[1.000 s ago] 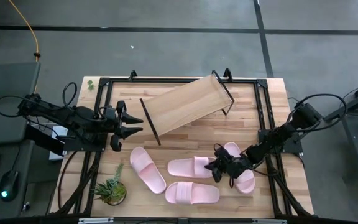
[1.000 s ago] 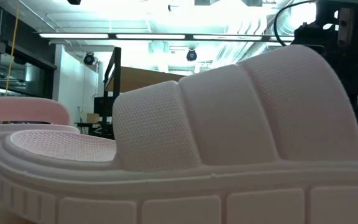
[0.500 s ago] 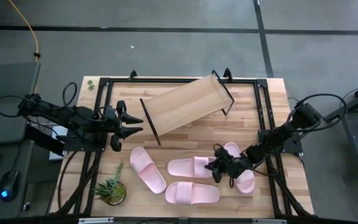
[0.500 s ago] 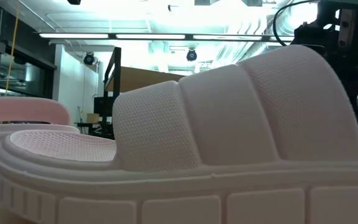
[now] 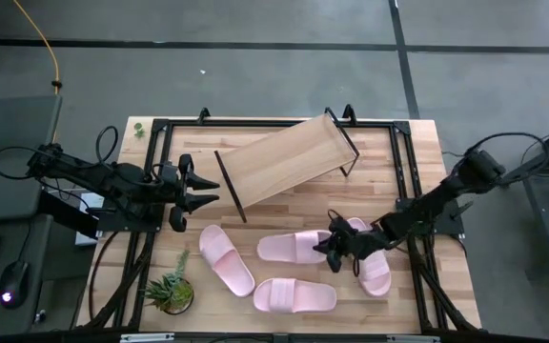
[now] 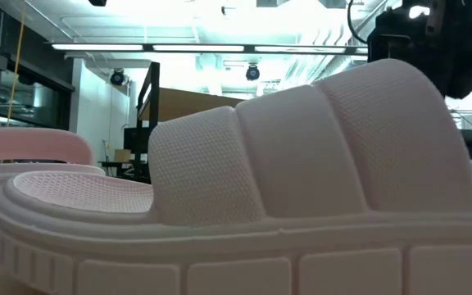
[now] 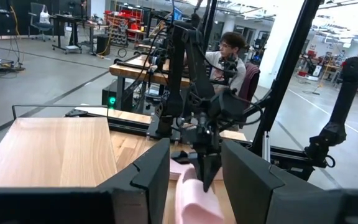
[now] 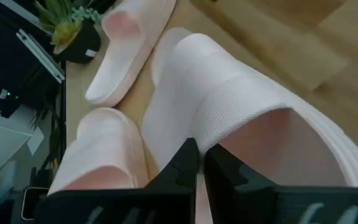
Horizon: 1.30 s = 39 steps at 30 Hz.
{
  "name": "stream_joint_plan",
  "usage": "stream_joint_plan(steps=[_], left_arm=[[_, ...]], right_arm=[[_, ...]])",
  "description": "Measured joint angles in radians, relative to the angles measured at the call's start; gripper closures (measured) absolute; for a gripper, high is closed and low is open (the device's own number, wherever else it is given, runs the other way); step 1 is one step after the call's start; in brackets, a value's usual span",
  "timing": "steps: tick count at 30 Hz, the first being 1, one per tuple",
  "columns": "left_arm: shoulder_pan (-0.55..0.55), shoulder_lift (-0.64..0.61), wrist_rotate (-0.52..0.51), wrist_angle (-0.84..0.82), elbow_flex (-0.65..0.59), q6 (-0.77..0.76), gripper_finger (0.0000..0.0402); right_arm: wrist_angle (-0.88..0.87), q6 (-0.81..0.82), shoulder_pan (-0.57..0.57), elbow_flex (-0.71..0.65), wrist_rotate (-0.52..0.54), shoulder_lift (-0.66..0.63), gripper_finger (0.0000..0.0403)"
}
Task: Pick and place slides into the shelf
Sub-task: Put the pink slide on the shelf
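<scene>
Four light-pink slides are at the near half of the table: one on the left [image 5: 225, 259], one at the near edge [image 5: 294, 296], one on the right [image 5: 374, 269], and a middle one [image 5: 289, 247]. My right gripper [image 5: 333, 251] is shut on the middle slide, which also shows in the right wrist view [image 8: 185, 87]. The shelf [image 5: 284, 157], a slanted wood board on a black frame, stands farther back. My left gripper [image 5: 204, 200] waits open and level, left of the shelf. The near slide [image 6: 260, 188] fills the low view. My right gripper pinches the middle slide's wide strap at its edge [image 8: 229, 115], at the slide's right end. The fingers [image 8: 182, 171] slant down from the table's right and lie along the slide. That end is raised. I cannot tell whether the far end touches the table.
A small potted plant [image 5: 172, 291] stands at the near left corner. Black frame rails [image 5: 400, 181] run along the table's sides and back. Bare tabletop [image 5: 303, 205] lies between the shelf and the slides. A person [image 7: 229, 56] sits in the room beyond the table.
My right gripper has risen a little and drawn toward the far edge, still shut on the middle slide. The slide's strap end has come up and the slide has shifted slightly toward the shelf. The other slides have stayed in place.
</scene>
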Motion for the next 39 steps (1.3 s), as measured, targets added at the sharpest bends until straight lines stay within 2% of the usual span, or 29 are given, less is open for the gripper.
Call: stream_joint_plan(steps=[12, 18, 24, 33, 39], left_arm=[[0.0, 0.0, 0.0, -0.035, 0.0, 0.0, 0.0273], [0.0, 0.0, 0.0, -0.049, 0.0, 0.041, 0.0273], [0.0, 0.014, 0.0, -0.049, 0.0, 0.039, 0.0273], [0.0, 0.036, 0.015, -0.018, 0.0, -0.076, 0.0273], [0.0, 0.059, 0.019, 0.009, 0.0, -0.013, 0.0273]], right_arm=[[-0.248, -0.053, -0.051, -0.001, -0.052, -0.293, 0.0403], [-0.272, -0.089, -0.051, -0.001, -0.055, -0.405, 0.0403], [-0.286, -0.136, -0.054, 0.006, -0.062, -0.459, 0.0403], [-0.547, -0.253, -0.071, 0.223, -0.04, -0.464, 0.0403], [-0.755, -0.306, -0.071, 0.408, 0.001, -0.46, 0.0403]])
